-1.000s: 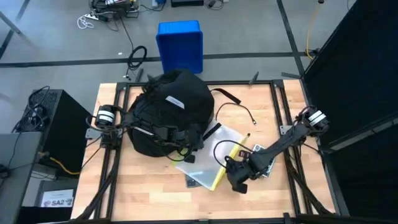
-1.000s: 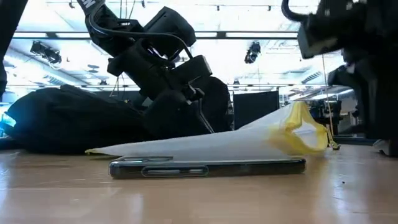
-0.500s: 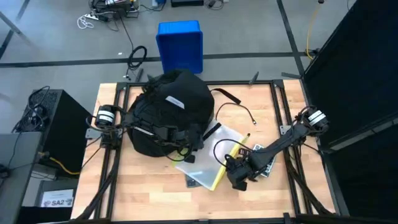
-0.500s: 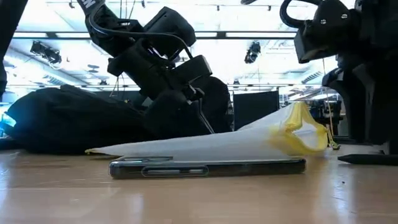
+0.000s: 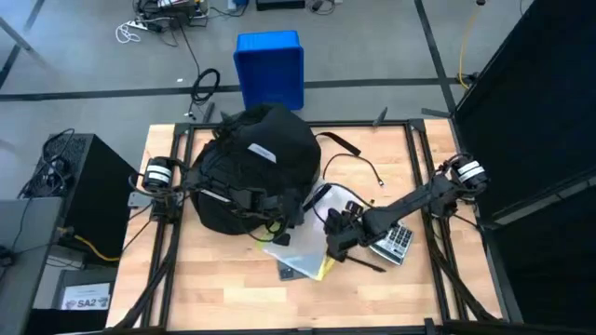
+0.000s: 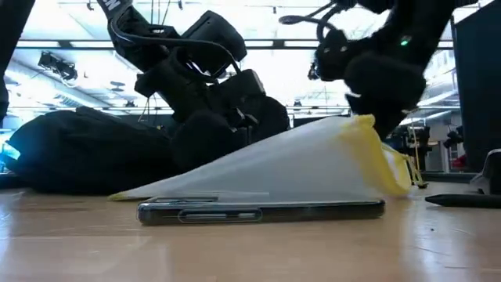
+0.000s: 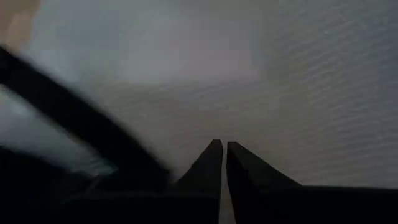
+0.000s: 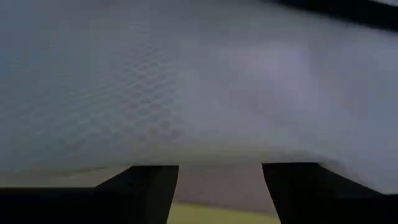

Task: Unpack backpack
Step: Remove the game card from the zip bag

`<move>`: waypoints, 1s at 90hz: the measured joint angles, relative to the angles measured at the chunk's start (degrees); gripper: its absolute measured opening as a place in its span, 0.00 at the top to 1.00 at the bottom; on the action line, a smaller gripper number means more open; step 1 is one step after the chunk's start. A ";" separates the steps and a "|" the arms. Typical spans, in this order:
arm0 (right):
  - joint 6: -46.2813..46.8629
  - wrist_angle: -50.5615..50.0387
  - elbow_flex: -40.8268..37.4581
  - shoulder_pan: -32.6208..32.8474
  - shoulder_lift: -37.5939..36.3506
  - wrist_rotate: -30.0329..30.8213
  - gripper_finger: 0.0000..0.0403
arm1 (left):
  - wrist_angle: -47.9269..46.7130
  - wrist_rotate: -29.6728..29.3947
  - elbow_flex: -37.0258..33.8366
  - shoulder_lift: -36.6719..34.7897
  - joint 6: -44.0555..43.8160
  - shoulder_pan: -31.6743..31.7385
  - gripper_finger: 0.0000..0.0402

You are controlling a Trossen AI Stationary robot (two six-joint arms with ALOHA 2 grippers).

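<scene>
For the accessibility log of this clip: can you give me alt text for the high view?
A black backpack sits on a wooden table, with the left claw at its front. The right claw is over a translucent pouch with yellow edging, beside a calculator and a pen. A blue plastic box stands on the floor beyond.

The table [image 5: 205, 279] has a light wood top with a dark metal frame around it. A big black backpack [image 5: 251, 167] sits on the far left part. Beside it lies a see-through bag [image 6: 297, 168] with yellow edging, and one end is tilted up. A flat dark phone [image 6: 262, 211] lies near the front. A calculator [image 5: 395, 242] and a black pen [image 5: 365, 263] lie on the right. A thin black cable [image 5: 358, 166] lies near the back.
</scene>
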 joint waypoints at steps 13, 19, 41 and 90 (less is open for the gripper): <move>-0.88 0.67 -0.16 -2.10 0.00 0.06 0.51 | 0.67 0.92 0.00 0.00 0.25 -1.87 1.00; -1.77 1.93 -0.16 -2.58 0.00 0.17 0.52 | 0.99 0.32 -0.02 0.00 0.26 -2.12 1.00; -2.79 3.53 -0.16 -2.68 0.00 1.26 0.50 | 1.64 -6.33 0.00 0.00 0.69 -1.71 1.00; -12.61 2.22 -0.16 -6.26 0.00 -3.07 0.25 | 2.54 -5.06 0.48 0.00 3.43 -0.38 1.00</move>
